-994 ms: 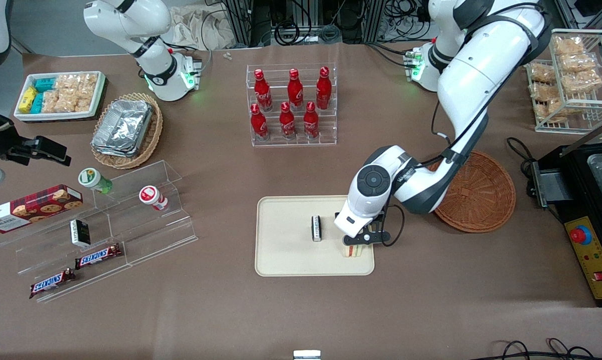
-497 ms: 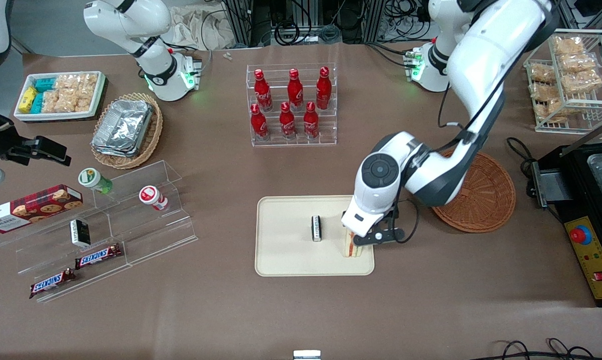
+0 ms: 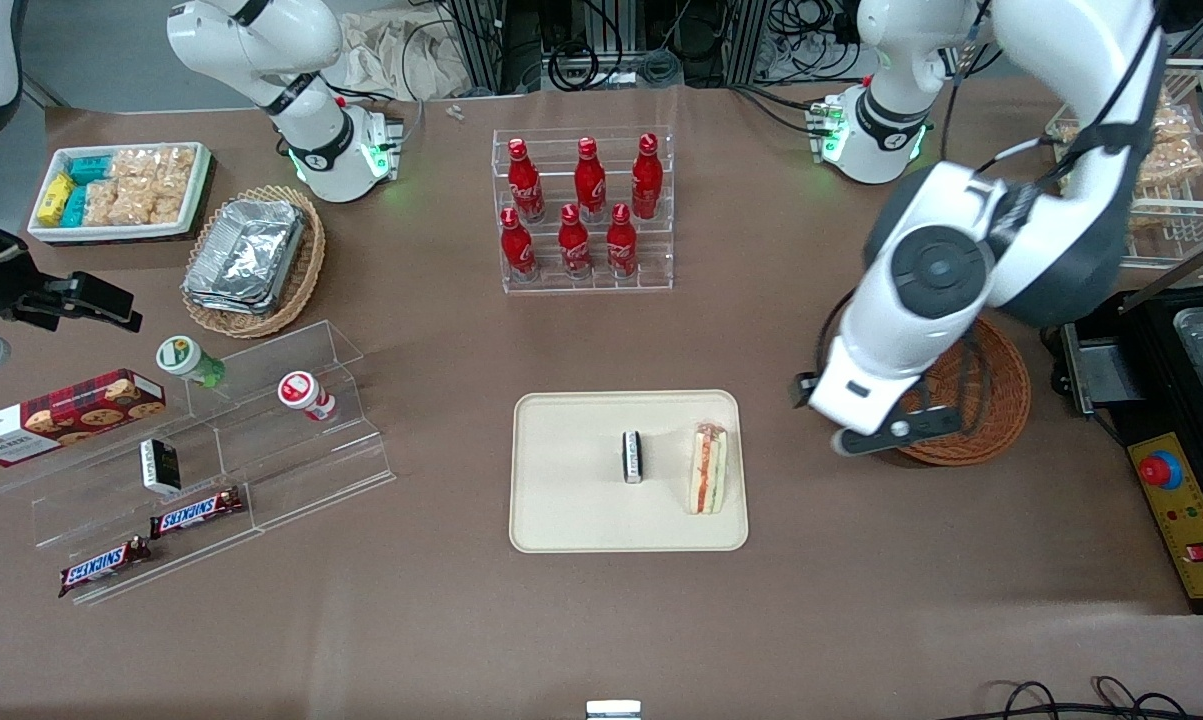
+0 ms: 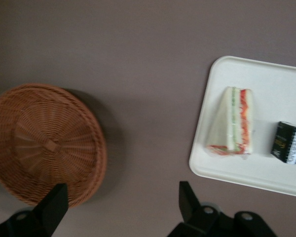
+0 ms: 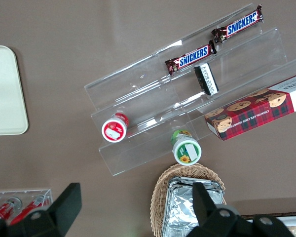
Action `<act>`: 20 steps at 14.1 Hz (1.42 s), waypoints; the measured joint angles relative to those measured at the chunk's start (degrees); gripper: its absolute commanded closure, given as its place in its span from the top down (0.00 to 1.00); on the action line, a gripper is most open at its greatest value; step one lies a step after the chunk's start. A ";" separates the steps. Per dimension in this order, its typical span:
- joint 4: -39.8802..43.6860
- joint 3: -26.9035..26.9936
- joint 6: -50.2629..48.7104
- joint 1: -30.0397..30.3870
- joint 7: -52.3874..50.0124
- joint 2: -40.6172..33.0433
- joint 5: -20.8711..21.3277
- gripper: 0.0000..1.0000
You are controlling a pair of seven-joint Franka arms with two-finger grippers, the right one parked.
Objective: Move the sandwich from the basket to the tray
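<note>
Brown desk (image 3: 441, 620): triangular white-bread sandwich (image 3: 707, 468) lies on the flat beige tray (image 3: 571, 500), long axis toward front camera; tool (image 3: 866, 425) spread wide, empty, above round reddish-brown wicker basket's (image 3: 991, 400) rim, beside it.

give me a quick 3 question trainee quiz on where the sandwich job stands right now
1. True or false: the sandwich lies in the basket.
2. Which small item shares the tray with the sandwich?
A) a dark packet
B) a red bottle
C) a Snickers bar
3. Fill in: the gripper hangs above the bare table between the basket and the tray, its jaws ____.

Key: 1 false, it lies on the tray, with the basket empty. 2 A, the dark packet. 3 open, holding nothing.
</note>
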 measured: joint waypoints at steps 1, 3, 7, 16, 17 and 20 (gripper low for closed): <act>-2.59 0.01 -0.02 1.03 0.95 -3.13 -0.60 0.99; -7.88 0.04 -0.03 1.92 3.38 -9.57 -2.69 0.99; -11.78 0.44 -0.19 8.00 10.52 -17.46 -8.21 0.99; 6.25 2.06 -11.94 15.10 25.37 -9.71 -8.42 0.99; 6.44 2.10 -11.94 15.96 26.79 -9.49 -8.42 0.99; 6.77 1.92 -12.24 16.21 26.83 -9.44 -8.42 0.99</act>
